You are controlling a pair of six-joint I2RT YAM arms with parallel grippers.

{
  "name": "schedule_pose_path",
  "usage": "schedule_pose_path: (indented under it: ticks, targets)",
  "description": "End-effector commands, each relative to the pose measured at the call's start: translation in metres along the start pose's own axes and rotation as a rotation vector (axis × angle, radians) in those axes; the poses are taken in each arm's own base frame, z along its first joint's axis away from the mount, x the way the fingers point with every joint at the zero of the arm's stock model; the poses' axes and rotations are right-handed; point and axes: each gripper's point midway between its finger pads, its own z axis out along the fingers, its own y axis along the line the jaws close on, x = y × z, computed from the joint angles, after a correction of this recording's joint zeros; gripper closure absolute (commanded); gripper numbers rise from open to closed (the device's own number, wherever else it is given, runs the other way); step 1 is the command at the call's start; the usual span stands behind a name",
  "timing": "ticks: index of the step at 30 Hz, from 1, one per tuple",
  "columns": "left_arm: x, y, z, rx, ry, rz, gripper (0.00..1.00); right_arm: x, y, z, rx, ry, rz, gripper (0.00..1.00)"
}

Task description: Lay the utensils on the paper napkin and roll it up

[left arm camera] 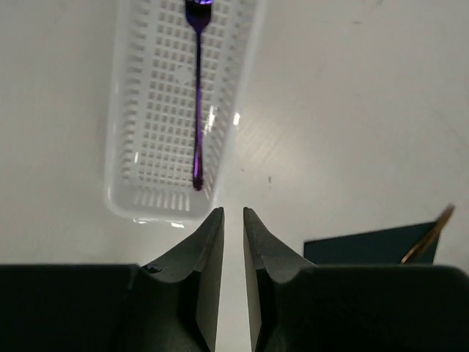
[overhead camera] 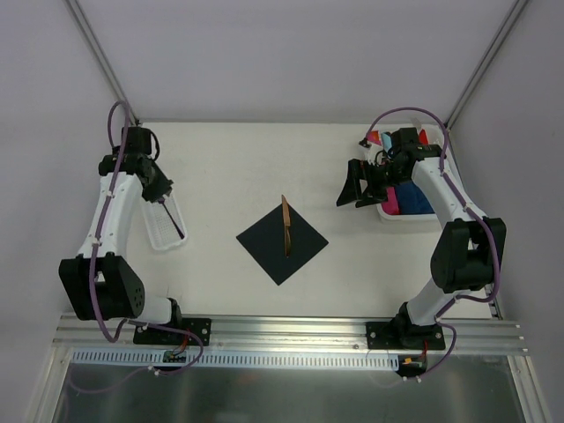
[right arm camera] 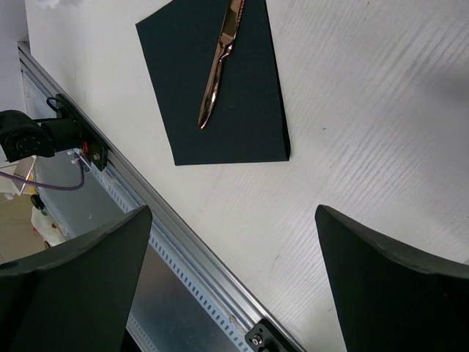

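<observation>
The paper napkin, a near-black square, lay flat at the middle of the desk, turned so that its corners pointed like a diamond. A copper-coloured knife rested on it, running from the far corner to about the middle of the sheet. The right wrist view showed the same napkin unfolded, with the knife lying along it.

To the left, well apart from the napkin, a white perforated basket held a purple fork. The left end effector hung at one end of that basket. In its own view its jaws stood only a narrow slit apart with nothing between them, just short of the basket's near wall, where the handle end of the fork lay untouched.

To the right, the right end effector was released, its jaws spread wide and empty, above bare desk between the napkin and a white bin. That bin held blue and pink items.
</observation>
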Motion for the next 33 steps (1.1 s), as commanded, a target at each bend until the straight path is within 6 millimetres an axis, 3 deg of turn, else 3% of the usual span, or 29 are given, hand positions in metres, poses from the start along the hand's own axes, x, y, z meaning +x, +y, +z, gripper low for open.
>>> schedule_pose_path:
  ticks: [1,8,17,21,33]
  targets:
    - [0.004,0.041,0.026,-0.08,0.072,0.001,0.84,-0.002,0.006,-0.005,-0.021,-0.002,0.003,0.01]
    - [-0.005,0.061,0.079,-0.118,0.114,-0.009,0.85,0.001,0.004,-0.003,-0.021,0.006,0.002,0.01]
    - [-0.017,0.046,0.125,-0.086,0.155,0.009,0.76,0.003,0.0,0.001,-0.02,0.021,0.011,0.01]
    - [-0.02,0.041,0.14,-0.055,0.141,0.012,0.75,0.003,-0.001,0.001,-0.018,0.022,0.011,0.01]
    - [0.0,0.045,0.177,-0.059,0.212,0.034,0.73,0.002,-0.003,0.003,-0.019,0.028,0.019,0.01]
